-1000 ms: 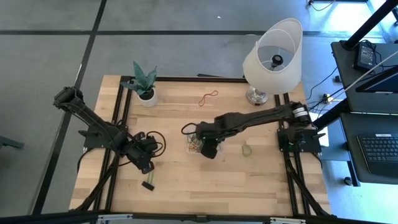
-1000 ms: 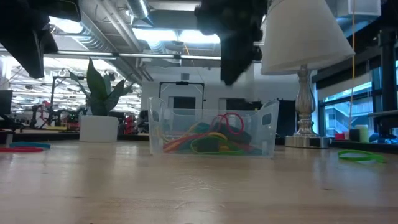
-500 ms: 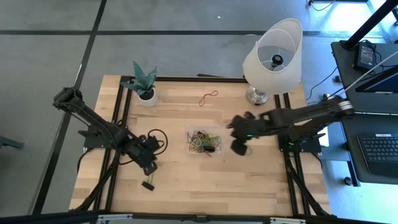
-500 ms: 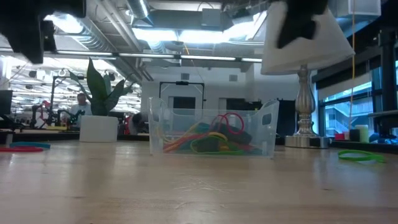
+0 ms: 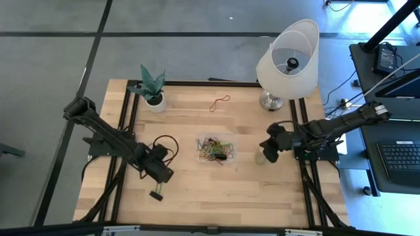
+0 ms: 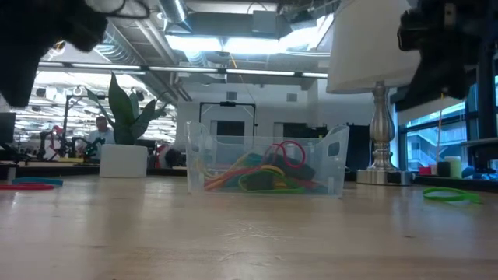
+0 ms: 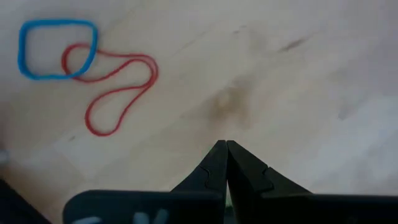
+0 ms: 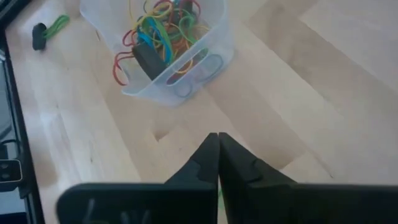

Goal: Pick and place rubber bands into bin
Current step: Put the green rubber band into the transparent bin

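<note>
bare wood around bin point(image 5: 215, 149); lamp point(image 5: 287, 56), plant pot point(image 5: 155, 101) crowd far edge

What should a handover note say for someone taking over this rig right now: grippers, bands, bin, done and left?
Left gripper: shut, empty, over bare wood near a red band and a blue band.
Right gripper: shut, empty, above the table to the right of the bin, near the green band.
Done: the bin holds a tangle of coloured bands.
Left: the green band, the red and blue pair, a red band at the far edge near the lamp, and a green band with a black piece to the left of the bin.
</note>
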